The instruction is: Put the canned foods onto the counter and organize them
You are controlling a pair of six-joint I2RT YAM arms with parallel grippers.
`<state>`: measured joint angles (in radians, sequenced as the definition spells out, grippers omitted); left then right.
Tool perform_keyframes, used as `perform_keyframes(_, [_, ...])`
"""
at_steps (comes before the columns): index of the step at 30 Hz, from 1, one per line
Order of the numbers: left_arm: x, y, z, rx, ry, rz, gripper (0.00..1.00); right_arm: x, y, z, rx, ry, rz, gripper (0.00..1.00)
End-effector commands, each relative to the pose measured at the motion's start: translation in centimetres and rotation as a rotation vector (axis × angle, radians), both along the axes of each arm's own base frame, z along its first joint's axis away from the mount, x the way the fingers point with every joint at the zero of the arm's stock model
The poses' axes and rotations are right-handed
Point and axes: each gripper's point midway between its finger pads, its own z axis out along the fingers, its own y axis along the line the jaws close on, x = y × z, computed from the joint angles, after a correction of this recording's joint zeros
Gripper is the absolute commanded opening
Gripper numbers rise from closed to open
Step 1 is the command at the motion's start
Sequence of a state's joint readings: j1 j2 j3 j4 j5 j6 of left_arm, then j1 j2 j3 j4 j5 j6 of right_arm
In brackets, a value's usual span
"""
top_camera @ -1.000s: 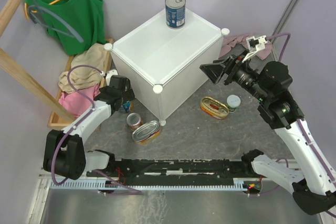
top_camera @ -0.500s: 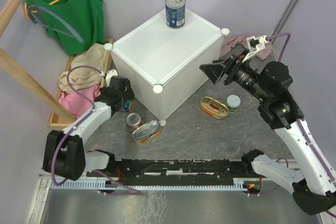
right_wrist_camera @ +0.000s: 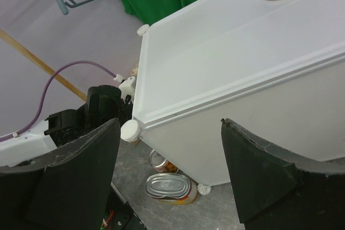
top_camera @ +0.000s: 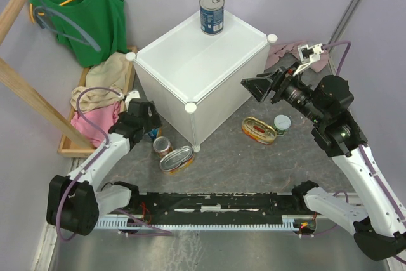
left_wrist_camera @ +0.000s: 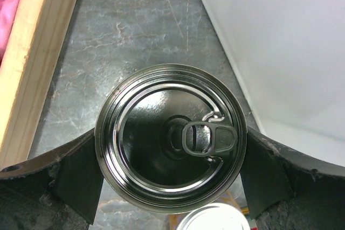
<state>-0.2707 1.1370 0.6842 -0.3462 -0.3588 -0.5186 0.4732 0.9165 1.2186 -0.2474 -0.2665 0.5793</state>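
Observation:
A tall can with a silvery pull-tab lid [left_wrist_camera: 170,138] fills the left wrist view, and my left gripper [left_wrist_camera: 170,133] is shut on it, a pad against each side. This happens on the floor left of the counter [top_camera: 196,61], where the left gripper [top_camera: 143,120] hides most of the can. Another blue can [top_camera: 212,14] stands on the counter's far corner. A small orange-red can [top_camera: 162,146] and an oval tin [top_camera: 177,159] lie by the counter's near corner. A second oval tin [top_camera: 259,130] and a green-white can [top_camera: 282,123] lie to the right. My right gripper [top_camera: 254,85] hangs open and empty beside the counter.
A wooden rack [top_camera: 70,141] with pink and beige clothes stands just left of the left arm, and a green top [top_camera: 89,11] hangs above it. A crumpled cloth [top_camera: 288,52] lies behind the right gripper. The counter's white wall [left_wrist_camera: 280,52] is close to the held can.
The left jaws have closed in onto the tall can, and the left arm has drawn slightly toward the near side. The right arm has not moved.

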Motion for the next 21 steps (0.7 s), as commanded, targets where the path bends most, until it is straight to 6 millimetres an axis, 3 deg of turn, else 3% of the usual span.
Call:
perform_keyframes(1, [1.2,0.0,4.6,-0.054,-0.162,0.046,0.03,-0.8,0.0,1.6,0.032,-0.054,0.016,0.84])
perform_keyframes(9, [0.2,0.6,8.7,-0.081,-0.252,0.077,0.03,-0.8,-0.1,1.8,0.032,-0.055,0.015,0.84])
perform_keyframes(21, [-1.1,1.0,16.7,-0.145,-0.437,0.084,0.03,-0.1,-0.1,1.3,0.021,-0.043,-0.004,0.84])
